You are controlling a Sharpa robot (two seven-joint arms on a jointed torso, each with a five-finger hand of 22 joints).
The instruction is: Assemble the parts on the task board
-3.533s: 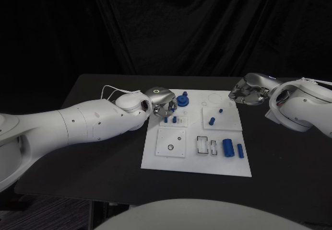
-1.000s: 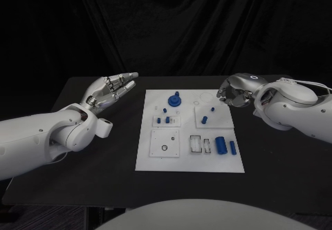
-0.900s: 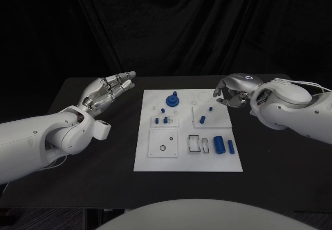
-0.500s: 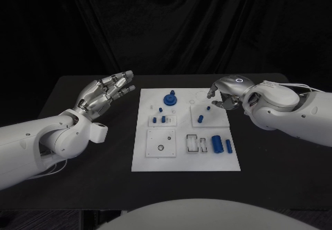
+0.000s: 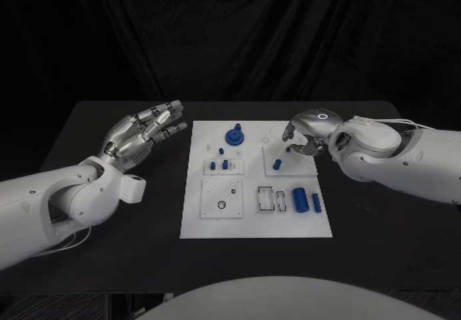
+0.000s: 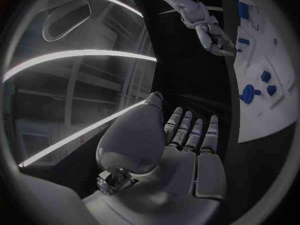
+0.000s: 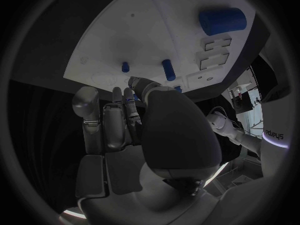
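Task board (image 5: 256,223), a white plate, lies flat mid-way across the black surface (image 5: 384,227), long side running away from the robot. Blue parts on it: a round knobbed piece (image 5: 234,137) standing at the far end; small pegs (image 5: 219,165) on a narrow oblong sub-plate left of centre; two more pegs (image 5: 278,163) on the square sub-plate on the right; a thick cylinder (image 5: 300,199) and a thinner rod (image 5: 316,203) lying side by side near the right edge, just beside two rectangular slots (image 5: 270,199). A square panel with a small ring (image 5: 222,205) sits at near left.

Left robot hand (image 5: 142,131): off the board to its left, raised above the surface, palm open, fingers close together and extended, holding nothing. The left wrist view confirms flat, straight fingers (image 6: 187,130) with the board well to one side.

Right robot hand (image 5: 306,137): over the far right corner of the board, fingers curled downward close above the right sub-plate. From the right wrist view the fingertips (image 7: 128,101) point at the board near two upright pegs (image 7: 167,69); cannot tell whether anything is pinched or touched.
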